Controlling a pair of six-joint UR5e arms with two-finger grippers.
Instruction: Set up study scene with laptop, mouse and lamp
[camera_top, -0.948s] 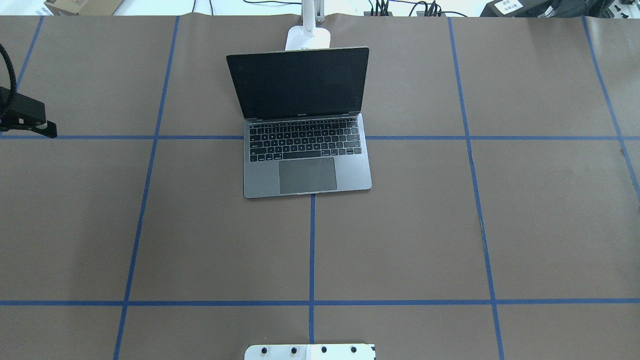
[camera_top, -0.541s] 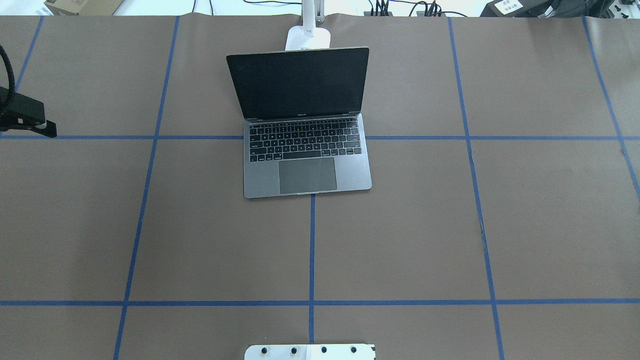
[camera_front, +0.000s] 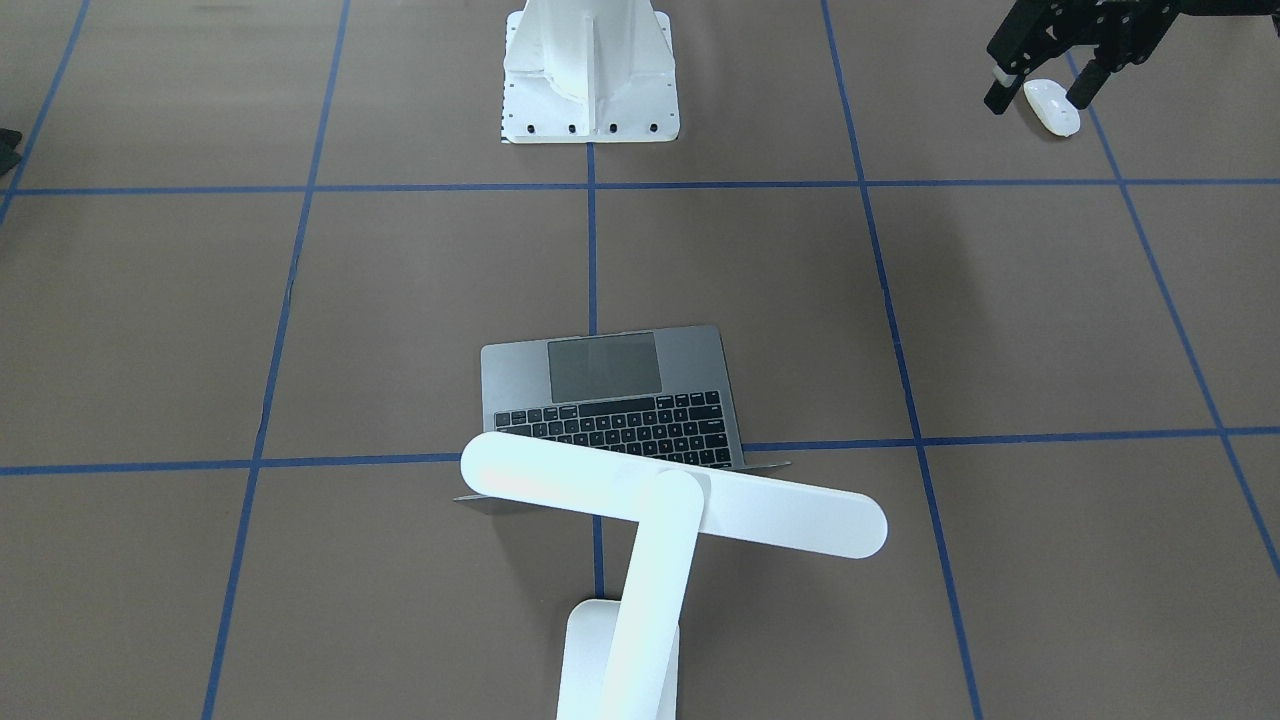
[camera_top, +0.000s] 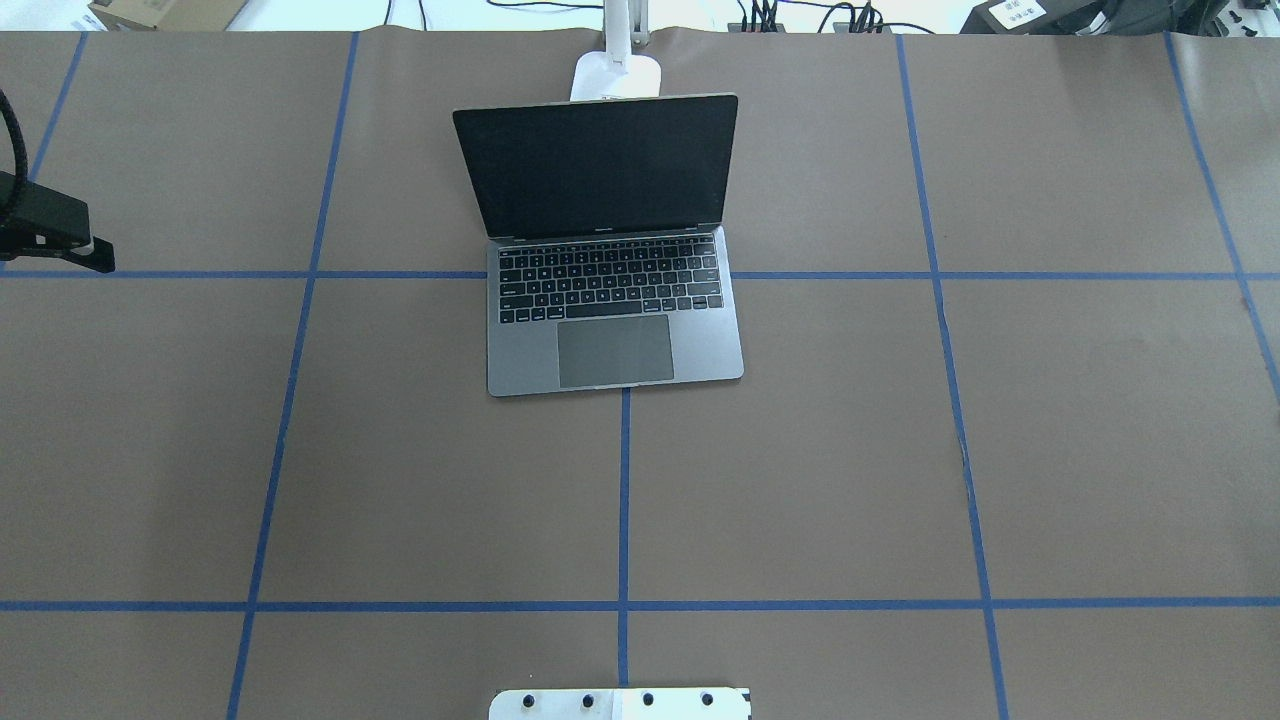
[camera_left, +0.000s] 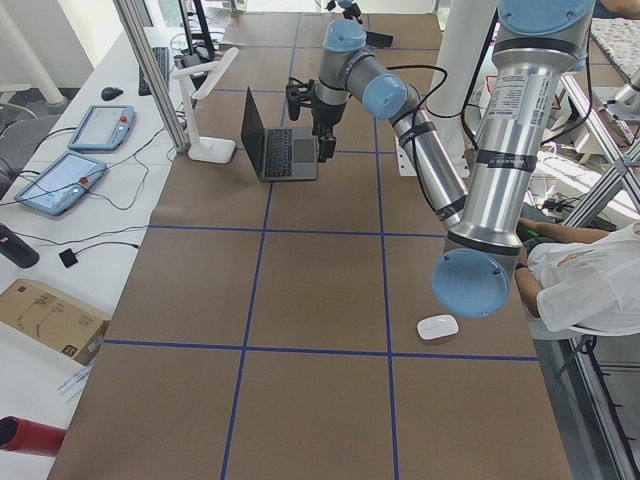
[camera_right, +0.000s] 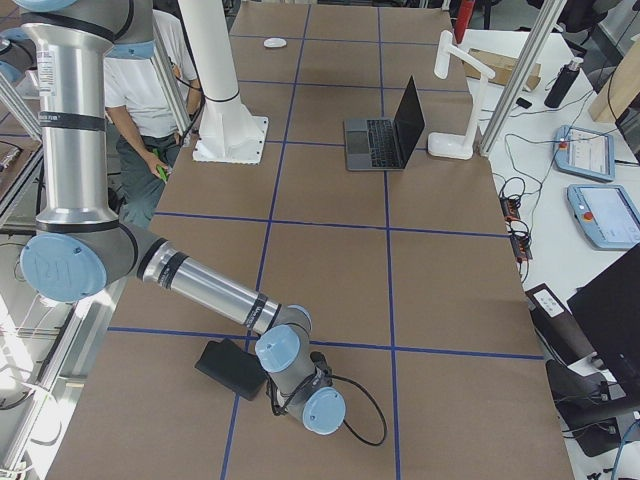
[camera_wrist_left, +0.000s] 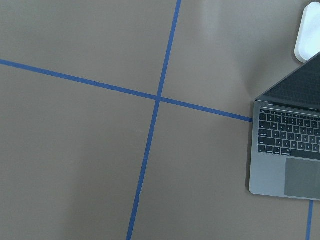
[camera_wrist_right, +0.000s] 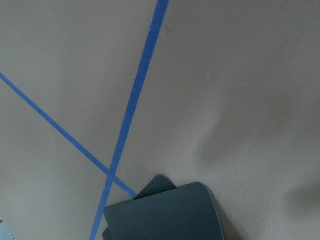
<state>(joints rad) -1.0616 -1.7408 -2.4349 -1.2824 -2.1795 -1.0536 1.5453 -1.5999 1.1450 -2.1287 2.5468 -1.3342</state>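
The laptop (camera_top: 615, 330) sits open in the upper middle of the overhead view, its dark screen upright and its keyboard and trackpad facing the bottom of the frame, on the brown table (camera_top: 900, 450) crossed by blue tape lines. The lamp (camera_front: 670, 505) stands just behind the laptop; in the front-facing view it fills the lower middle, and its long bar head runs across the top edge of the laptop's screen. The mouse (camera_front: 1052, 108) lies on the table in the upper right corner of the front-facing view, well apart from the laptop. In the left side view it shows at the lower right, near the base of the near arm. The left gripper (camera_front: 1036, 100) hangs in that same upper right corner with its two fingers spread wide and nothing between them. The mouse shows through the gap, yet the left side view puts the gripper high above the table. The right arm (camera_right: 200, 285) reaches low across the bottom left of the right side view, its wrist just beside a black stand (camera_right: 230, 368). The right gripper cannot be made out there, so whether its fingers are apart or together cannot be told. The white pedestal (camera_front: 590, 70) stands at the top middle of the front-facing view.
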